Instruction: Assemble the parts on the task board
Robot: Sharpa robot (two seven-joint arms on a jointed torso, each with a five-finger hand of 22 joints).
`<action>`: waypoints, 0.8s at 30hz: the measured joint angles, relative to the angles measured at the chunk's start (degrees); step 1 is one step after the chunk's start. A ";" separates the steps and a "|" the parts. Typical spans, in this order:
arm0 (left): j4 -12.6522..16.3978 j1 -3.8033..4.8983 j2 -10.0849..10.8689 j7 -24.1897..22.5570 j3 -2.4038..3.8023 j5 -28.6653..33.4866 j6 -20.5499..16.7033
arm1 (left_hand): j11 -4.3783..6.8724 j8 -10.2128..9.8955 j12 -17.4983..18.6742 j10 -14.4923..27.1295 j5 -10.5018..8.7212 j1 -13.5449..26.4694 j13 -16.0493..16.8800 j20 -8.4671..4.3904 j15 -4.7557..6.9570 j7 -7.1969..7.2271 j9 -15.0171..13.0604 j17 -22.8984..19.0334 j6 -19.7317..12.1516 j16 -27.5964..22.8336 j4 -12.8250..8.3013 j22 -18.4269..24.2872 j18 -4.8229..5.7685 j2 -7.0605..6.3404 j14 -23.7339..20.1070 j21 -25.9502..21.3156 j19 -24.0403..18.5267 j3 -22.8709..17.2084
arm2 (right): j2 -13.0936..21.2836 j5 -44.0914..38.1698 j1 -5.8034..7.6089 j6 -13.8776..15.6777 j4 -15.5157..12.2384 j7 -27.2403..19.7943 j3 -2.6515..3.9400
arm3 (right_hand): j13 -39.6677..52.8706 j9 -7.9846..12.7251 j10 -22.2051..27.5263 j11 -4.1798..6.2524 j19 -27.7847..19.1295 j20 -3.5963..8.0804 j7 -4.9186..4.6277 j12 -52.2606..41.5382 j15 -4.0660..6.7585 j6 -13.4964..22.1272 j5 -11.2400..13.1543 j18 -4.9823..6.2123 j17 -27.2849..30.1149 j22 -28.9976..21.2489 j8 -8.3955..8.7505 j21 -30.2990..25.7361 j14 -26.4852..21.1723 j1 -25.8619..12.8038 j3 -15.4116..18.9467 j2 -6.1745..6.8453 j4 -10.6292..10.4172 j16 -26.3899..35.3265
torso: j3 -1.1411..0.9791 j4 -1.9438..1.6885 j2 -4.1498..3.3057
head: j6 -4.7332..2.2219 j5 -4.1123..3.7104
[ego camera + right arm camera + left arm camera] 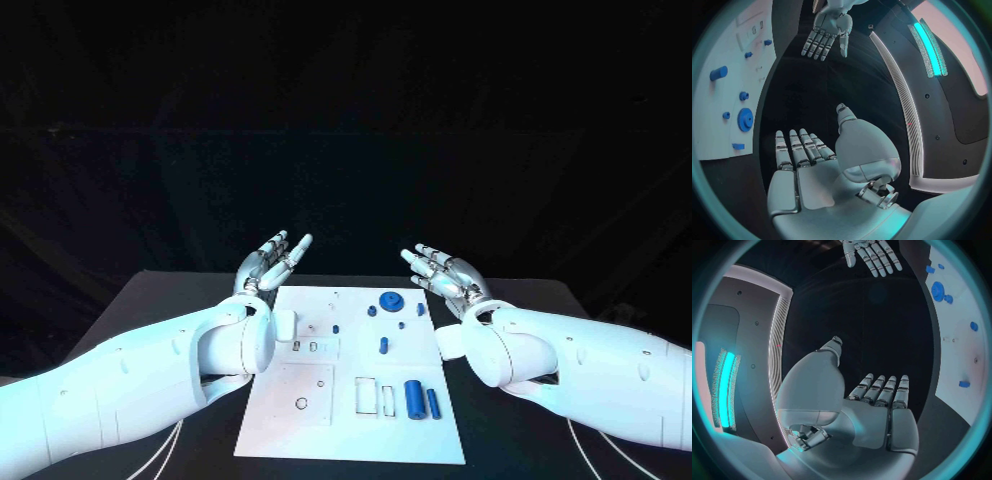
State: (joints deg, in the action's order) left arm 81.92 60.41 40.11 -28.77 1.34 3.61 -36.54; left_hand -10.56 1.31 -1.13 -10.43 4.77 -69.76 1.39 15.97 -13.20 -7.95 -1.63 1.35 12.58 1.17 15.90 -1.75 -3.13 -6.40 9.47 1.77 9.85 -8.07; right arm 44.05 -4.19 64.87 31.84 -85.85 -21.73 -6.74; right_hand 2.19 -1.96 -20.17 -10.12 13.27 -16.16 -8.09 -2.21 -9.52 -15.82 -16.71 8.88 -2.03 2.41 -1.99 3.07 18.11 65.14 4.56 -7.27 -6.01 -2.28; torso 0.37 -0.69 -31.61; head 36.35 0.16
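Dim, dark surroundings; cool glare on task board [310,400]; fisheye bending

Head camera looks down on task board [353,400]; wrist cameras behind palms share board edge.

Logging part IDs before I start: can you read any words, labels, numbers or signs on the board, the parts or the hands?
None can be read.
Task board: outlined shapes and holes, no lettering visible.
Blue parts, such as the gear and long cylinder: no markings visible.
Left hand and right hand: no labels visible.
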 measured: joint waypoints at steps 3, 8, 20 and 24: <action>-0.02 0.00 0.00 -0.01 0.00 0.26 0.69 | -0.54 0.25 -0.21 -0.53 0.00 -1.15 0.13 0.12 -0.63 -0.01 -0.09 0.10 0.66 0.00 0.29 -0.03 -0.01 0.07 0.63 0.00 0.12 -0.29 | -0.06 -1.09 0.41 -2.56 0.41 1.45 -0.51 | 0.44 -0.49 -6.75 -0.97 4.24 -0.27 -0.35 -1.05 -0.72 -5.40 1.35 0.00 -0.56 0.78 -0.97 1.74 7.62 4.34 -1.05 -0.31 2.51 -1.22 | 0.00 -0.02 0.00 | 0.01 0.01; 0.59 0.24 1.98 -0.14 -0.03 0.49 2.77 | -2.07 1.15 -1.11 -4.62 0.00 -2.76 0.59 0.73 -1.10 -0.17 -0.54 0.82 4.33 1.55 0.12 -0.89 -0.89 0.97 5.93 1.68 3.51 -0.91 | -0.88 -7.85 1.01 -4.13 3.89 2.57 -0.72 | 1.01 -1.27 -19.43 -1.49 15.23 -0.39 -1.24 -2.63 -0.90 -16.72 2.54 0.00 -1.25 2.54 -2.68 5.95 20.99 10.13 -3.52 -0.21 6.84 -3.28 | -0.03 0.00 -0.18 | 0.35 -0.14; 2.51 1.53 4.63 -0.53 0.00 -1.26 6.86 | -2.56 5.74 -6.20 -30.08 0.00 -6.71 2.22 0.65 1.32 -2.26 -2.49 2.97 25.91 8.27 -4.36 -5.12 -3.67 3.56 31.07 10.92 23.56 -1.53 | -0.22 -32.31 3.01 -1.48 4.70 3.00 -0.24 | 1.23 -1.72 -37.55 0.77 31.49 1.69 -3.47 -2.91 1.82 -35.13 4.10 0.86 -1.97 4.30 -3.54 12.24 40.49 14.45 -11.77 2.34 13.23 -4.78 | -0.18 0.08 -1.63 | 0.96 -0.14; 4.17 2.02 5.87 -0.44 0.01 -2.01 7.63 | -1.53 6.91 -7.10 -37.11 0.00 -8.29 2.38 0.46 2.87 -3.35 -2.64 3.38 32.58 9.92 -6.83 -6.08 -5.40 3.86 38.11 13.73 28.59 -1.71 | -0.34 -37.96 4.50 -1.38 5.04 3.78 -0.15 | 1.39 -1.89 -41.52 1.63 35.30 2.88 -2.96 -2.43 2.98 -38.51 4.46 0.85 -2.53 4.88 -3.52 14.13 45.18 13.48 -14.66 4.10 13.98 -4.77 | -0.29 0.04 -2.39 | 0.98 -0.19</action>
State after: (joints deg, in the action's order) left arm 86.09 62.43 45.97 -29.21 1.36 1.60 -28.91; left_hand -12.09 8.22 -8.22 -47.55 4.77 -78.05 3.77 16.43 -10.33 -11.29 -4.27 4.73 45.16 11.09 9.06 -7.83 -8.53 -2.54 47.58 15.50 38.43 -9.77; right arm 43.70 -42.15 69.36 30.46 -80.81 -17.95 -6.90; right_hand 3.58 -3.84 -61.69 -8.49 48.57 -13.27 -11.05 -4.64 -6.54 -54.33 -12.25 9.74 -4.56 7.29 -5.50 17.20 63.29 78.63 -10.10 -3.17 7.97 -7.05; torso 0.09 -0.65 -34.00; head 37.34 -0.03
